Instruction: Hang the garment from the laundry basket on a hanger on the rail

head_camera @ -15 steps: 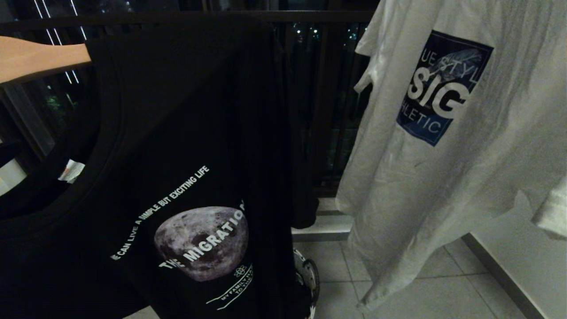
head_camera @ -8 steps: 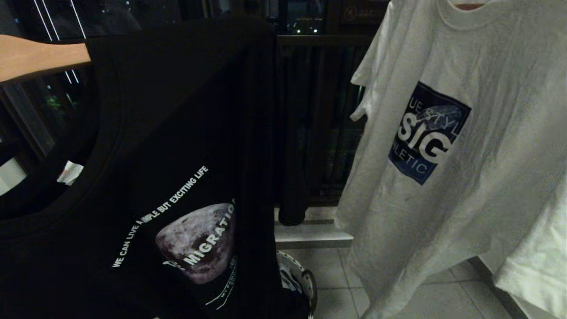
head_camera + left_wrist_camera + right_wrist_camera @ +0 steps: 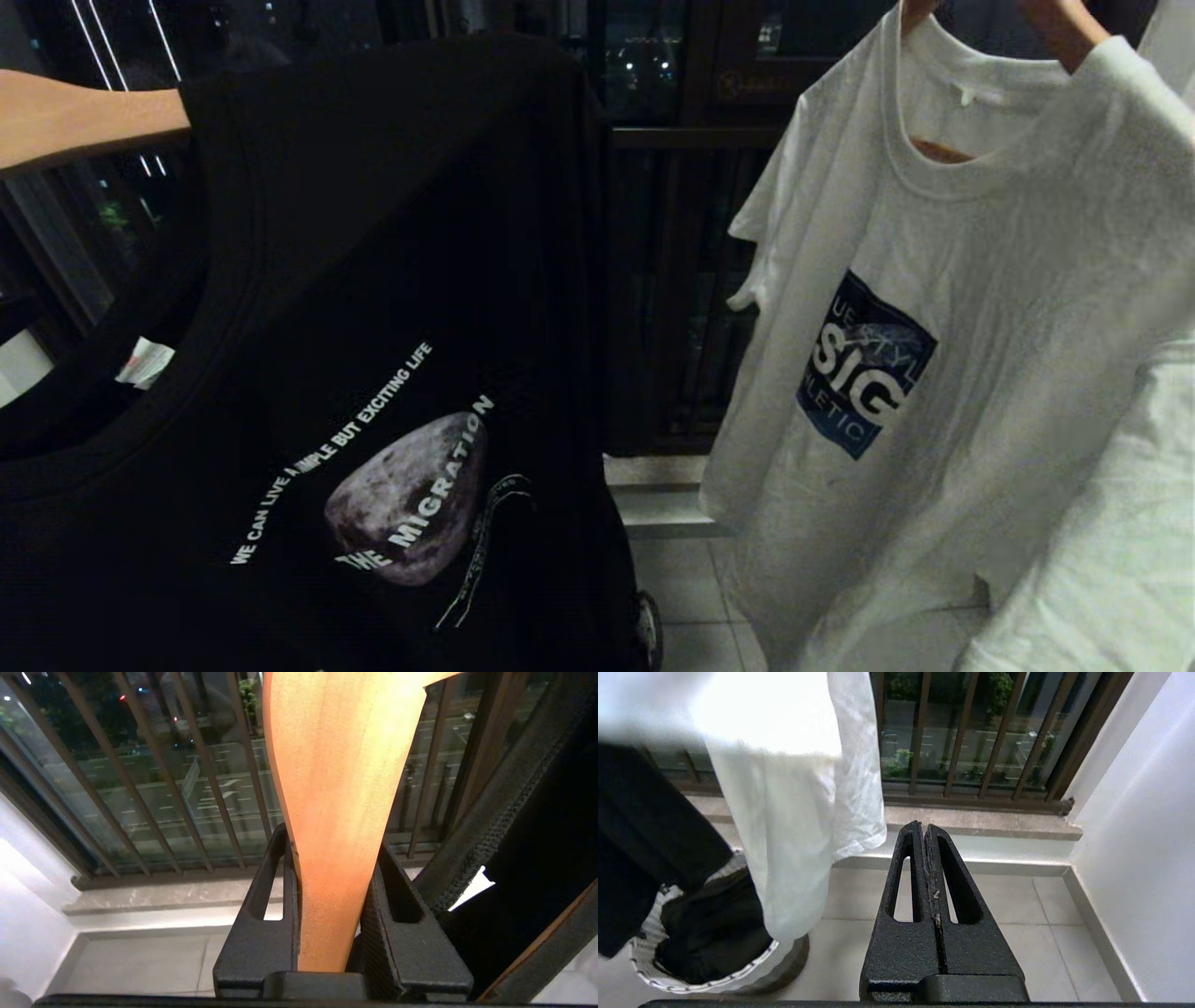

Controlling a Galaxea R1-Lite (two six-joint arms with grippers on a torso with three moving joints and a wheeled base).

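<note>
The black T-shirt (image 3: 373, 327) bears white lettering and a greyish moon; the white T-shirt (image 3: 980, 373) has a navy patch; the hanger (image 3: 341, 812) looks pale orange-tan.

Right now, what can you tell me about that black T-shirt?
The black T-shirt hangs on a pale wooden hanger, which the left hand grips by one arm. It has a ribbed round collar, a white neck label, a moon print and white lettering. It fills the left of the head view, beside a white T-shirt.

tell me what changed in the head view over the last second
The camera tilted up: the white t-shirt, railing and floor slid down the picture, exposing its collar and hanger. The black t-shirt on its wooden hanger kept its place, the left claw still clamped on it.
</note>
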